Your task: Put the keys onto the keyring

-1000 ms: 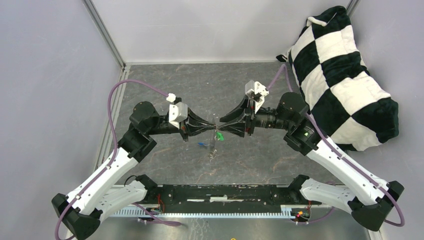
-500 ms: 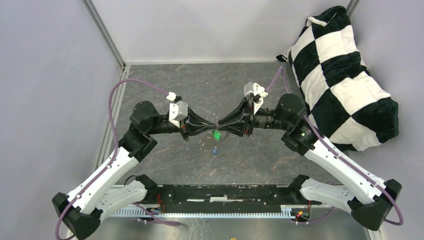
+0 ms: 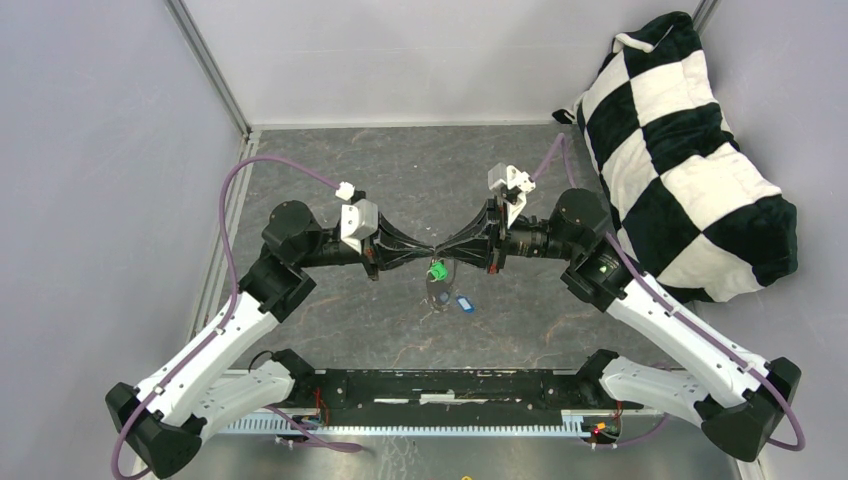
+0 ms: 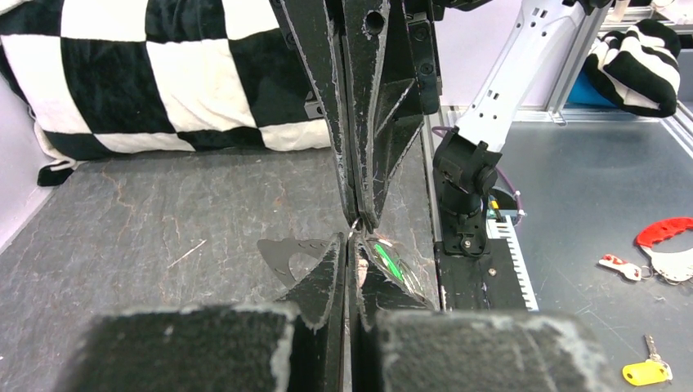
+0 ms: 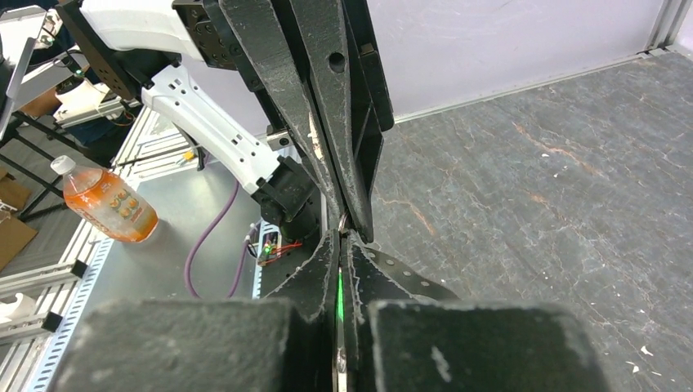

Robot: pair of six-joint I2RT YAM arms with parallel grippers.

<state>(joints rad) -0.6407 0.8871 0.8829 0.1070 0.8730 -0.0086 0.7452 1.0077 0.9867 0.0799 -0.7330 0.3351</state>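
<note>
Both grippers meet tip to tip above the middle of the table. My left gripper [image 3: 430,250] [image 4: 351,238] is shut on a thin metal loop, the keyring [image 5: 343,221], pinched at its tips. Facing it, my right gripper [image 3: 445,250] [image 5: 343,238] is shut, with a sliver of the green key [image 5: 339,290] and silver metal between its jaws. From above, the green key head [image 3: 436,270] sits just below the touching tips. Lower down hangs the blue key [image 3: 462,303], beside a faint dangling part of the loop [image 3: 438,295].
A black-and-white checkered pillow [image 3: 690,150] fills the back right corner. The black base rail [image 3: 450,385] runs along the near edge. Off the table are an orange drink bottle [image 5: 106,204] and a yellow-tagged key [image 4: 646,371].
My right gripper has closed its jaws at the left gripper's tips. The blue key has swung from left of the tips to the right. The left gripper stays shut.
</note>
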